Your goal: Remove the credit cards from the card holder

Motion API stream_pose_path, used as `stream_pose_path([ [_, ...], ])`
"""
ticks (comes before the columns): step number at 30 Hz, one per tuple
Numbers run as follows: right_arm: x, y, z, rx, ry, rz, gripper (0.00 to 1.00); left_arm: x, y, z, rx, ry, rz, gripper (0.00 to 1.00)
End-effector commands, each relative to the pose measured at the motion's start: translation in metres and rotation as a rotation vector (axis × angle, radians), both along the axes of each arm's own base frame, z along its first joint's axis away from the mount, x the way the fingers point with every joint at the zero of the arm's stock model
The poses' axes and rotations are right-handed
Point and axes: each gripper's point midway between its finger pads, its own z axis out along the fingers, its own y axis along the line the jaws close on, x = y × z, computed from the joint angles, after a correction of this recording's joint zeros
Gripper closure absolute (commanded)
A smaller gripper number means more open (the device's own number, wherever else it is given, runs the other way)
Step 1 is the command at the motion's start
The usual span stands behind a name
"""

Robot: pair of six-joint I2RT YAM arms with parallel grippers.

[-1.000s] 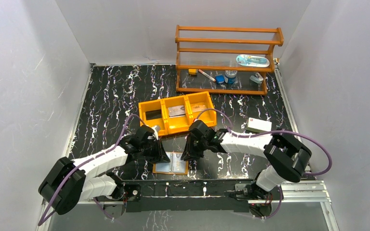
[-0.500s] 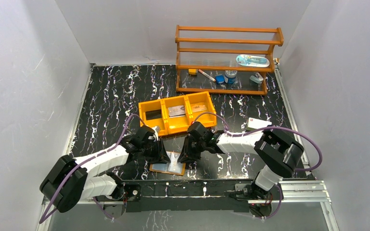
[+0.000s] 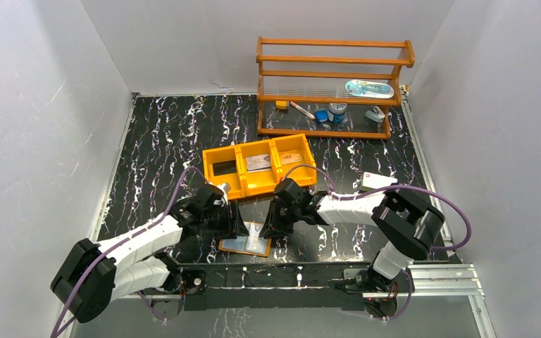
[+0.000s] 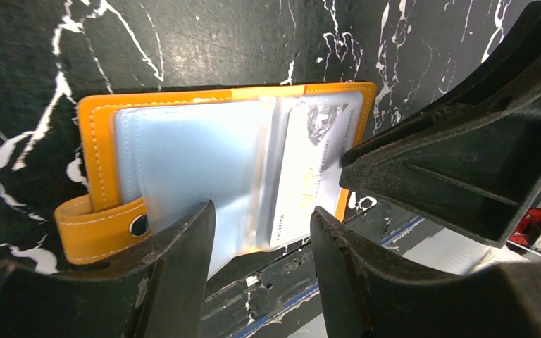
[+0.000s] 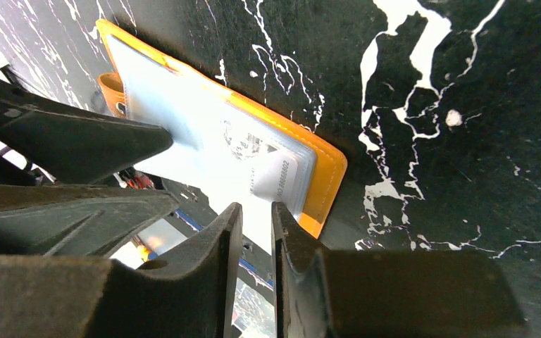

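Note:
The card holder (image 3: 245,244) lies open near the table's front edge, orange-tan with pale blue shiny pockets (image 4: 190,155). A whitish credit card (image 4: 310,176) sits in its right pocket and also shows in the right wrist view (image 5: 276,177). My left gripper (image 3: 237,229) is open, its fingertips (image 4: 262,211) straddling the holder's near edge by the snap tab (image 4: 106,225). My right gripper (image 3: 268,231) is almost shut with only a narrow gap, its tips (image 5: 252,205) at the near end of the card by the holder's orange edge (image 5: 327,169).
An orange three-compartment tray (image 3: 253,146) stands just behind the grippers, with a flat card (image 3: 257,163) in the middle bin. A wooden shelf (image 3: 331,84) with small items is at the back right. A white box (image 3: 379,183) lies right. The metal rail (image 3: 310,271) runs along the front.
The holder slid slightly left with both grippers around it. The right gripper moved left with it, and the left arm shifted a little.

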Motion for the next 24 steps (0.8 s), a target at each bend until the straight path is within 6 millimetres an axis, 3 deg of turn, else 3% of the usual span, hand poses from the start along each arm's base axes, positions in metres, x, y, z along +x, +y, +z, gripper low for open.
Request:
stream_pose_path([
  [1, -0.002, -0.021, -0.020, -0.111, -0.007, -0.020, 0.69, 0.004, 0.021, 0.005, 0.129, -0.031, 0.001, 0.48],
  [6, -0.002, -0.019, -0.019, -0.102, -0.006, -0.015, 0.69, -0.002, 0.024, -0.005, 0.144, -0.007, -0.004, 0.46],
  [13, -0.001, -0.017, -0.012, -0.089, -0.005, -0.027, 0.67, -0.027, 0.033, -0.038, 0.170, 0.119, 0.006, 0.56],
  [24, 0.001, -0.015, -0.004, -0.081, -0.014, -0.045, 0.64, -0.033, 0.040, -0.040, 0.167, 0.124, 0.054, 0.62],
])
